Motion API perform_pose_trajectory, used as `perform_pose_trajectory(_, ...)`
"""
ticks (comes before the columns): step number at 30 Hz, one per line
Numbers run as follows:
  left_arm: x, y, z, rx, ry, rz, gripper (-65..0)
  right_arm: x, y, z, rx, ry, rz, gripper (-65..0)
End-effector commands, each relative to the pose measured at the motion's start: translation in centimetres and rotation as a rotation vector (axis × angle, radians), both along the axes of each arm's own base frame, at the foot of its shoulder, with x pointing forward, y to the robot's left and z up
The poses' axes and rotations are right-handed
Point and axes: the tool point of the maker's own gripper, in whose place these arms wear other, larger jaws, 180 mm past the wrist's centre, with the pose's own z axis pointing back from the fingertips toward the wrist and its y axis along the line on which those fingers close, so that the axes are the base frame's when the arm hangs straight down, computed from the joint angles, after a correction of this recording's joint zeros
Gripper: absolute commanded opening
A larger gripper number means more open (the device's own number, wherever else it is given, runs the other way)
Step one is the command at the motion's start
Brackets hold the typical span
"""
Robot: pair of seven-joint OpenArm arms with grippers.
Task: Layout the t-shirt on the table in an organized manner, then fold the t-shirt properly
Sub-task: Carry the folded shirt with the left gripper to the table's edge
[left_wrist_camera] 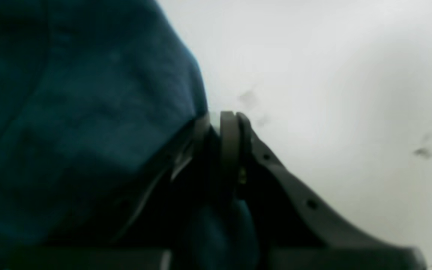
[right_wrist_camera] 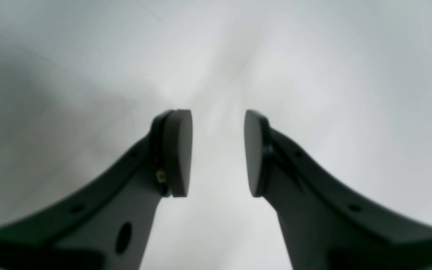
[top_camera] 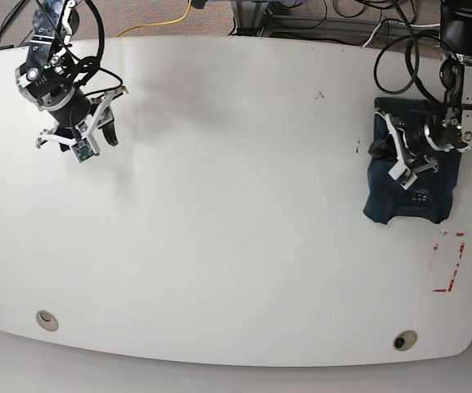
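On the table's far right side: the t-shirt (top_camera: 411, 192) is held folded in a compact dark navy bundle, near the edge and just above the red tape mark (top_camera: 448, 262).
Table: the table (top_camera: 236, 213) is white with rounded edges, seen from above in the base view.
Long axis of the garment: the bundle runs roughly from the far edge toward the near edge, a little taller than it is wide; neckline and hem cannot be told apart, so which way it points cannot be told.
Counts: one t-shirt, two arms, two round grommet holes (top_camera: 47, 319) along the near edge, one red tape rectangle.
Writing: a small pale mark sits on the cloth in the base view, too small to read; no legible text anywhere.
Left gripper: the left gripper (left_wrist_camera: 219, 123) holds the bundle with its pads nearly together and navy cloth pinched between them; fabric fills the left half of its wrist view.
Right gripper: the right gripper (right_wrist_camera: 218, 153) hangs over bare white table at the far left corner, well apart from the t-shirt, its two pads parted by a moderate gap with nothing between them.
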Motion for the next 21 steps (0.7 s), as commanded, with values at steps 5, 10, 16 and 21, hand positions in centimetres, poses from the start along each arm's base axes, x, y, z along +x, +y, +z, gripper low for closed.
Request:
perform_pose_trajectory(5,-0.9,6.7,-1.2,0.153,0.051,0.116,-61.4,0.7,0.0,1.2,0.001,-0.042,0.012,-43.3)
perform_pose_trajectory(10,-1.4,10.4,-1.3,0.230,0.067,0.193,-61.4,0.6,0.0,1.2,0.002,-0.041,0.011,-43.3)
perform_pose_trajectory(16,-2.2,13.8,-1.2,0.294,0.080,0.267,-61.4,0.7,0.0,1.2,0.002,-0.043,0.012,-43.3)
perform_pose_trajectory(21,-4.2,16.1,-1.7,0.343,0.129,0.289,-61.4,0.7,0.0,1.3,0.000,-0.045,0.014,-43.3)
